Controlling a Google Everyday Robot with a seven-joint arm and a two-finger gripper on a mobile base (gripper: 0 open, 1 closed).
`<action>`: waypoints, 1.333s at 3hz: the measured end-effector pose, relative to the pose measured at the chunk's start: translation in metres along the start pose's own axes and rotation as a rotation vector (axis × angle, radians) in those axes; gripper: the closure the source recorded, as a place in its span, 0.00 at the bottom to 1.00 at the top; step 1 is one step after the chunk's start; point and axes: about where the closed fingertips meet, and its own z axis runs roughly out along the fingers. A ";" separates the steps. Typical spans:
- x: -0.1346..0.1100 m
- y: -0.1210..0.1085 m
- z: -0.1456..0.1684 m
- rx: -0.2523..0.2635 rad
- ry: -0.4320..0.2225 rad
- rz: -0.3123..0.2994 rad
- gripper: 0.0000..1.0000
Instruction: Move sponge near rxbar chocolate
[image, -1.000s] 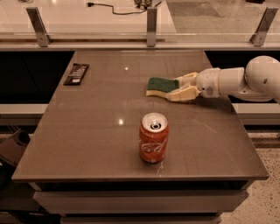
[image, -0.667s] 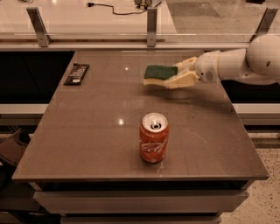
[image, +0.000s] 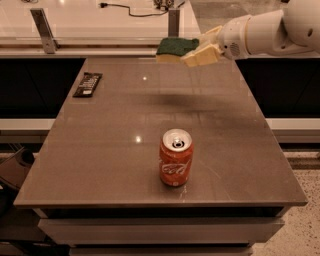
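My gripper (image: 196, 50) is shut on the sponge (image: 174, 49), a dark green scrub top over pale yellow foam. It holds the sponge in the air above the table's far edge, right of centre, with its shadow on the tabletop below. The pale fingers (image: 202, 54) clamp the sponge's right end. The white arm reaches in from the upper right. The rxbar chocolate (image: 88, 84), a flat black-wrapped bar, lies on the table near the far left edge, well to the left of the sponge.
An orange-red soda can (image: 176, 158) stands upright near the front middle of the brown table (image: 100, 150). A white counter with metal posts (image: 43, 29) and a cable runs behind the table.
The gripper has lifted the sponge off the table and carried it up and to the left. The can and the bar have not moved.
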 end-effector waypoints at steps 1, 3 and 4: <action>-0.035 -0.008 0.008 0.028 0.018 -0.031 1.00; -0.067 -0.003 0.072 -0.010 0.108 -0.067 1.00; -0.064 0.009 0.114 -0.062 0.126 -0.057 1.00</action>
